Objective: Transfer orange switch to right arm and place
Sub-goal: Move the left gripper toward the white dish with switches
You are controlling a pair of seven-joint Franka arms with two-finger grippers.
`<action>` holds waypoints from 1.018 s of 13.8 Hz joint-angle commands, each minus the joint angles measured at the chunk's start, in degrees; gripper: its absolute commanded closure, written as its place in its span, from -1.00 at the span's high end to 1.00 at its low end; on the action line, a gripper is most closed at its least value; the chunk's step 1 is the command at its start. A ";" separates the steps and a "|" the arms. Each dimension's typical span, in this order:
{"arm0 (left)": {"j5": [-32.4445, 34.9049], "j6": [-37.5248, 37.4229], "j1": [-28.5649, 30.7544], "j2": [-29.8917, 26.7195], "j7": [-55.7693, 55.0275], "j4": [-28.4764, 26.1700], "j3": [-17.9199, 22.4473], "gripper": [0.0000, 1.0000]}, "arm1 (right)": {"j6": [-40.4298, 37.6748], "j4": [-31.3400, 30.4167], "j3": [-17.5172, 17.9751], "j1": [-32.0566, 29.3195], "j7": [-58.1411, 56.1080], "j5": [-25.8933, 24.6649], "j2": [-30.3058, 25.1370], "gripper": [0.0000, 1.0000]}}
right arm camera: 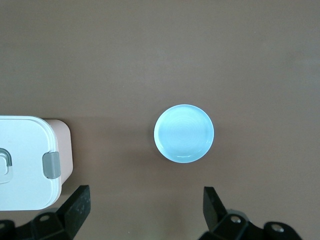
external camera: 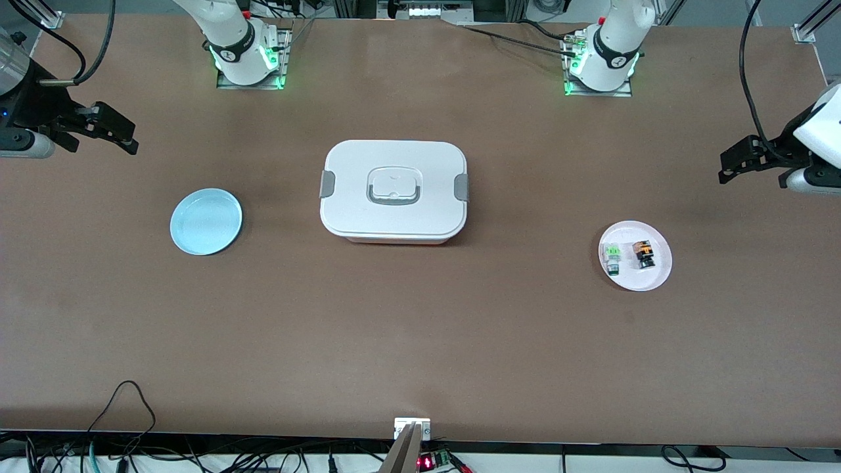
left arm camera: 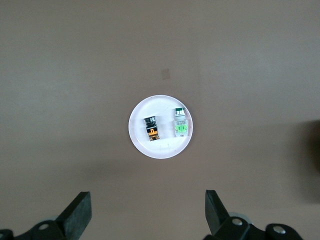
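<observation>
The orange switch (external camera: 644,254) lies on its side on a small white plate (external camera: 635,280) toward the left arm's end of the table, beside a green-and-white switch (external camera: 613,258). In the left wrist view the orange switch (left arm camera: 151,129) and the plate (left arm camera: 161,151) sit well below my open left gripper (left arm camera: 148,210). That left gripper (external camera: 726,165) hangs high over the table's end, holding nothing. My right gripper (external camera: 128,136) hangs open and empty over the right arm's end of the table; in its wrist view the right gripper (right arm camera: 146,207) looks down on the light-blue plate and part of the white lidded box.
A white lidded box (external camera: 394,190) with grey clasps stands mid-table. An empty light-blue plate (external camera: 205,221) lies toward the right arm's end, seen as the blue plate (right arm camera: 183,133) beside the box (right arm camera: 25,160) in the right wrist view. The green-and-white switch (left arm camera: 180,124) shares the white plate.
</observation>
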 commanded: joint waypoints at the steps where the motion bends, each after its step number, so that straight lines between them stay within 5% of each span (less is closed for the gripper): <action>1: -0.66 1.33 -0.03 1.88 0.69 1.89 -0.60 1.00 | -1.39 2.06 0.74 -0.70 0.49 -0.32 1.36 1.00; 9: -3.56 2.40 0.76 7.95 2.70 -1.27 -1.30 1.00 | -3.85 4.61 1.00 0.53 0.58 -0.67 2.68 1.00; 12: -3.47 3.71 1.81 11.37 15.16 -4.60 -1.22 1.00 | -3.50 4.17 1.00 0.45 0.41 -0.58 3.11 1.00; 14: -3.38 11.32 3.31 11.91 22.80 -10.47 -2.26 1.00 | -3.32 3.12 0.91 0.36 0.32 -0.67 3.12 1.00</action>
